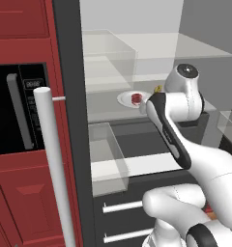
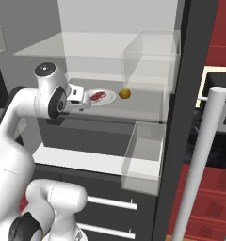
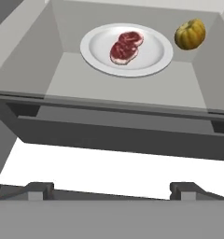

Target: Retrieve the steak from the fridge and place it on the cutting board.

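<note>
The tall dark-grey-framed fridge point(image 1: 69, 120) with its pale interior is standing open ahead of the jaws, its clear glass shelves and boxy bins stacked above dark drawers with silver bar handles point(image 2: 110, 202). The red cabinetry holding a black built-in oven point(image 1: 16, 111) is sitting beside the fridge, off to the side of the jaws. The white jointed arm is reaching in toward the middle shelf point(image 3: 123, 91), and the jaws point(image 3: 111, 190) are hanging just outside the shelf's front edge, apart from everything on it; in the hand view the two dark tips are standing spread wide with nothing between them, so they are released. Beyond the jaws, well back on the shelf, a round white plate point(image 3: 153, 56) is lying flat. The small dark red steak point(image 3: 125, 46) with pale marbling is resting on that plate, near its middle, straight ahead of the jaws and slightly toward the right tip's side in the hand view. A small yellow-brown round food item point(image 3: 190, 34) is sitting on the shelf just beside the plate, beyond the right tip's side, apart from the steak.
</note>
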Tool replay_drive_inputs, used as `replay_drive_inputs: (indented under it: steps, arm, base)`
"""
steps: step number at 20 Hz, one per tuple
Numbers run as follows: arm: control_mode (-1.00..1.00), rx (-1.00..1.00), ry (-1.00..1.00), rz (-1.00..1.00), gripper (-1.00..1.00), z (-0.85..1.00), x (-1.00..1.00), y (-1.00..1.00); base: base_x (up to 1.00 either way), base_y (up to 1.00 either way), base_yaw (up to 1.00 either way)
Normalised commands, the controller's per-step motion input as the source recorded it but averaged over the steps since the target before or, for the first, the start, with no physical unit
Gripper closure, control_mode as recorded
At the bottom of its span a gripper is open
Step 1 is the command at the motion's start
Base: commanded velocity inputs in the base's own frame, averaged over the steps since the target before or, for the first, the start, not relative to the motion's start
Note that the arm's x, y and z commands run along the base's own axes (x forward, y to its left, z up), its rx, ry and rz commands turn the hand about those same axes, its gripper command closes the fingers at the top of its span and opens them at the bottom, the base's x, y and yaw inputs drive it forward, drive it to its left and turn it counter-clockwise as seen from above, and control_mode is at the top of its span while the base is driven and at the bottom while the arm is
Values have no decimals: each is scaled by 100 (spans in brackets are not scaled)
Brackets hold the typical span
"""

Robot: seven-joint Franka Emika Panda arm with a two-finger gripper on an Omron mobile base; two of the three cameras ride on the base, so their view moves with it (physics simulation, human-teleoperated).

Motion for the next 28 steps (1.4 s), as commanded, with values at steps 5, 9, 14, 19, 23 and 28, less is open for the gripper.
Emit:
replay_drive_inputs:
  steps: [5, 9, 14, 19, 23, 28]
  arm:
    - [-100, 0, -1, 0, -100, 7, 13, -4]
    - [-100, 0, 0, 0, -100, 6, 28, -9]
    - [-100, 0, -4, 3, -100, 0, 41, -5]
    - [-100, 0, -3, 4, -100, 0, 41, 0]
    - [-100, 0, -1, 2, -100, -1, 31, 0]
    - [-100, 0, -4, 0, -100, -21, 23, 0]
  base:
    - [0, 0, 0]
    - [0, 0, 0]
    - [0, 0, 0]
    - [0, 0, 0]
    - [0, 0, 0]
    - [0, 0, 0]
